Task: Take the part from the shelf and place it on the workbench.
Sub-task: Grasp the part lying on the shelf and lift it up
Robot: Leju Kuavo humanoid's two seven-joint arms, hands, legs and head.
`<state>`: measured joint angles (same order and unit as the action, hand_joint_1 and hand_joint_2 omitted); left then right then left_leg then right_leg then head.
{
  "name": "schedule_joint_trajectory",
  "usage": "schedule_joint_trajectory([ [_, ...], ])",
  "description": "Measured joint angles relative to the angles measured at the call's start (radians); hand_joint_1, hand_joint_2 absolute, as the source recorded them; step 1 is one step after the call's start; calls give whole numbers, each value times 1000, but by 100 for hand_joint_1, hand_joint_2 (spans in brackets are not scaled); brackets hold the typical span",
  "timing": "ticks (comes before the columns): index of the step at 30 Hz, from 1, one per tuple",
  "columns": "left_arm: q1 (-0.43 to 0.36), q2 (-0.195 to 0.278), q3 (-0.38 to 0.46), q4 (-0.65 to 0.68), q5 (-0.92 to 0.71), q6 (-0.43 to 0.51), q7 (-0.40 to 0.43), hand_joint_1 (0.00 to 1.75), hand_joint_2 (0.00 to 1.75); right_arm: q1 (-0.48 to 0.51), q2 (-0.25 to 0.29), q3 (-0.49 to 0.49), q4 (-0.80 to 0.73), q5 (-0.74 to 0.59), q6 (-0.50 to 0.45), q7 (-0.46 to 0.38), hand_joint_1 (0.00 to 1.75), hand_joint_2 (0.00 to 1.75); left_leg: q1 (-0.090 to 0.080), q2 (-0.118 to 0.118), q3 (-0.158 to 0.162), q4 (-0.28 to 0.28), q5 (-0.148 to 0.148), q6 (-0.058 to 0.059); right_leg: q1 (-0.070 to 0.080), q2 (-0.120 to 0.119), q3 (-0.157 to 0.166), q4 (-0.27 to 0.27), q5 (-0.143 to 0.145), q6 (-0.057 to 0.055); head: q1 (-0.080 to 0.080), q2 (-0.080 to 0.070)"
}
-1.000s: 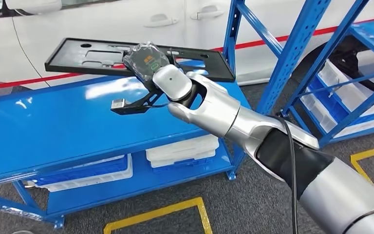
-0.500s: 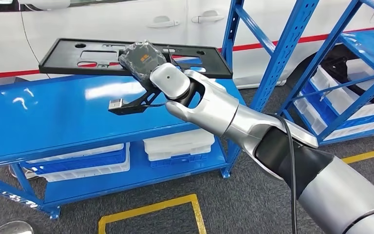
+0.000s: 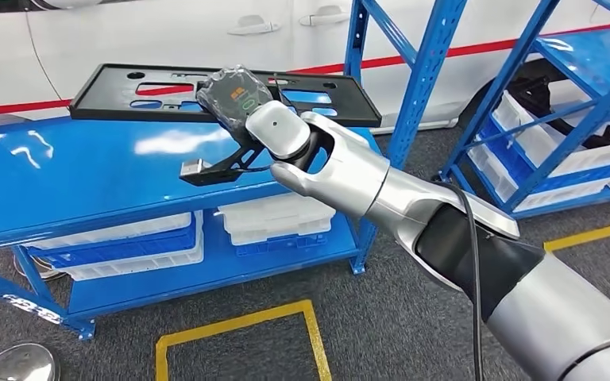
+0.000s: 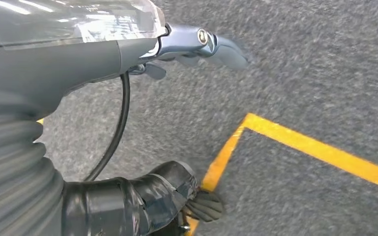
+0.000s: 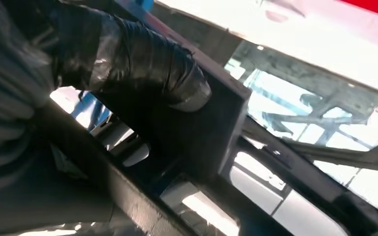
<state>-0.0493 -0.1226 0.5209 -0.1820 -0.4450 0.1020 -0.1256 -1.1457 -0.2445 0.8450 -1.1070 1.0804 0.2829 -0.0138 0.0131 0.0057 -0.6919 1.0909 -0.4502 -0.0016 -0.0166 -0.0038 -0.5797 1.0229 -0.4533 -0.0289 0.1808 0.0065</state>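
You're looking at the right hand (image 3: pixel 242 111) gripping the long flat black plastic frame part with cut-outs (image 3: pixel 151 87). The hand is clamped on it near the part's middle, and the wrist view shows a taped dark thumb (image 5: pixel 142 59) pressing on the part's flat face (image 5: pixel 202 132). The part is being held roughly level above the far side of the glossy blue metal workbench top (image 3: pixel 87 182). Its far edge is hanging clear of the bench.

The silver right arm (image 3: pixel 413 214) is reaching in from lower right, w/ a black cable (image 3: pixel 475 262) running along it.

Left hand (image 4: pixel 197 44): fingers are sitting open, nothing in them, pointing at grey carpet floor (image 4: pixel 300 64) w/ yellow tape lines (image 4: pixel 315 147).

Under the bench top, white and blue plastic bins (image 3: pixel 274 222) are sitting on the lower shelf. A blue steel rack (image 3: pixel 556 103) w/ more white bins is standing to the right. A white car body w/ red stripe (image 3: pixel 167 32) is sitting behind the bench.
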Motion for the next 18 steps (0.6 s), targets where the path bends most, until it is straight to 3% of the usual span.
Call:
schedule_joint_trajectory([
  [2,-1,0,0,0,-5,0,0,0,175,-3,4,0,2,-3,3,-4,175,175,3,-1,-35,122,-92,-6,2,0,-25,0,21,-8,0,0],
  [3,-2,0,0,0,-7,0,0,0,175,-4,6,1,3,-6,3,-7,175,175,4,-1,-47,183,-119,-9,3,0,-38,1,31,-7,0,0],
  [4,-3,0,0,0,-9,0,0,0,175,-4,7,3,4,-9,4,-10,175,175,5,0,-48,221,-124,-11,3,0,-51,3,40,-5,0,0],
  [5,-3,0,0,0,-10,0,1,0,175,-4,7,4,6,-11,4,-13,175,175,6,0,-33,227,-110,-13,3,0,-64,5,49,-3,0,0],
  [7,-4,0,0,0,-13,1,2,0,175,-5,8,7,8,-15,4,-14,175,175,10,-1,47,138,-61,-14,2,0,-88,12,65,6,0,0],
  [9,-6,0,0,-1,-18,1,4,0,175,-9,8,7,10,-17,2,-14,175,175,9,-4,139,5,-56,-10,3,0,-106,20,78,18,0,0],
  [11,-7,0,1,-1,-25,2,5,0,175,-13,10,7,12,-22,1,-16,175,175,3,-10,166,-53,-67,-1,5,-1,-114,20,95,32,0,0],
  [13,-6,0,3,-1,-33,3,8,0,175,-15,12,7,15,-29,1,-17,175,175,3,-10,151,-57,-50,15,3,1,-122,18,103,44,1,0],
  [14,-6,0,4,-1,-37,3,9,0,175,-15,12,8,16,-33,1,-17,175,175,4,-8,143,-58,-38,25,2,2,-130,29,84,48,1,0],
  [15,-6,0,6,-1,-41,3,10,0,175,-15,12,8,18,-37,1,-17,175,175,5,-5,131,-60,-26,34,0,3,-143,60,46,52,1,0],
  [17,-7,0,8,-1,-47,3,11,0,175,-14,12,8,20,-41,1,-17,175,175,4,-2,103,-60,-3,45,0,3,-175,178,-59,56,1,0],
  [18,-7,1,10,-1,-49,3,12,0,175,-13,12,8,20,-42,0,-17,175,175,2,-2,88,-60,9,47,0,3,-187,243,-93,58,1,0],
])
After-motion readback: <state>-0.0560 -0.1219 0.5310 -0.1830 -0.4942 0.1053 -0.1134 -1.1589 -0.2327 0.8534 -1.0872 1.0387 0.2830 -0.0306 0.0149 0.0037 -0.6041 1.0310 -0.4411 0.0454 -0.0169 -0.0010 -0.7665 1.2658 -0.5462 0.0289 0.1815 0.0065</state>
